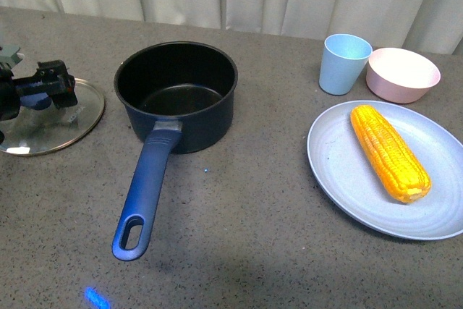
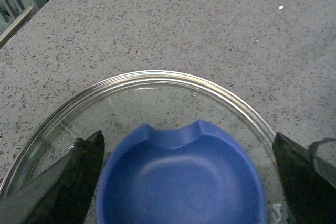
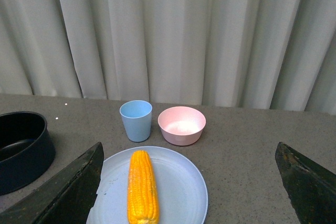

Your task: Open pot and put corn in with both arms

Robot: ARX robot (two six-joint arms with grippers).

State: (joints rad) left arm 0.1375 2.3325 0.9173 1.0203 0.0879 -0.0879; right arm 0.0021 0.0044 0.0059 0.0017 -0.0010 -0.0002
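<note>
Left gripper (image 1: 58,86): black, at the far left edge of my front view, jaws spread wide, nothing between them gripped. Both fingers (image 2: 79,174) show as dark wedges in its wrist view.
Right gripper (image 3: 189,148): I see it in its wrist view only, jaws wide apart, pointing forward.

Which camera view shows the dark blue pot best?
The front view: the whole pot shows there, open, with its black inside and long handle. The right wrist view shows only part of its body at the picture's edge. The left wrist view shows none of it, only the glass lid.
</note>
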